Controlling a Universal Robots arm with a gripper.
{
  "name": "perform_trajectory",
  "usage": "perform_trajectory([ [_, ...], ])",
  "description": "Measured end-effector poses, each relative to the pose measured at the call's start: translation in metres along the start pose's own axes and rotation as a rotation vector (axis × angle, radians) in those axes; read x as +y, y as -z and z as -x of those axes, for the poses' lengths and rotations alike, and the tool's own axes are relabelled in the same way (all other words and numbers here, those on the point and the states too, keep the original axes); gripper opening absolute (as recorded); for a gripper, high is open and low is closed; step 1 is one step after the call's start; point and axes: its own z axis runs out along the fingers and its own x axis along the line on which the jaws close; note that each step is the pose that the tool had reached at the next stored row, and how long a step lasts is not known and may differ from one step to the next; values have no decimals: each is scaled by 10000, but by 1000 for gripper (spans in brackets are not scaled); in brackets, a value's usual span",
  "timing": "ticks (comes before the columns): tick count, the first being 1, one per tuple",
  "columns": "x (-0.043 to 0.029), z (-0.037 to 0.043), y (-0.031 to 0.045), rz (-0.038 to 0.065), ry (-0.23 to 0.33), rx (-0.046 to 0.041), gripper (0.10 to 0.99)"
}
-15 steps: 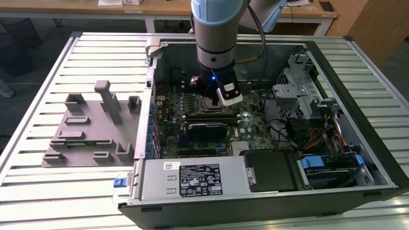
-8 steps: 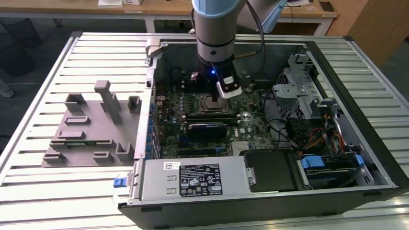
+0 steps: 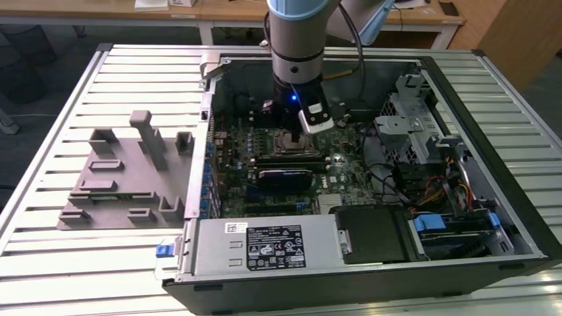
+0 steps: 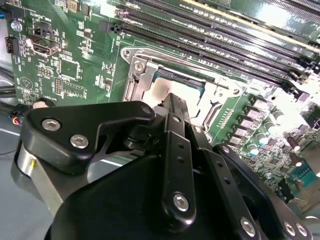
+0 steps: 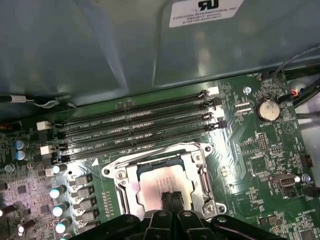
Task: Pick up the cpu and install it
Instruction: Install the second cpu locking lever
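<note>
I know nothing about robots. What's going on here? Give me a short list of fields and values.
Setting: open computer case on a slatted table
Arm: reaching down into the case
Gripper: fingers together, over the socket
Cpu: silver chip lying in the socket, under the fingertips
Beside the case: grey fixture blocks

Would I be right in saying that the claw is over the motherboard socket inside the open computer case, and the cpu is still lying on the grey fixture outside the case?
Not quite: the claw is over the socket, but the cpu is not on the grey fixture. The first wrist view shows its silver top sitting in the socket frame, inside the open computer case.
</note>
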Motion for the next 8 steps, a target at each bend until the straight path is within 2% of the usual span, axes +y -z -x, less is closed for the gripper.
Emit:
perform_trajectory([
  [8,4,0,0,-1,1,1,106],
])
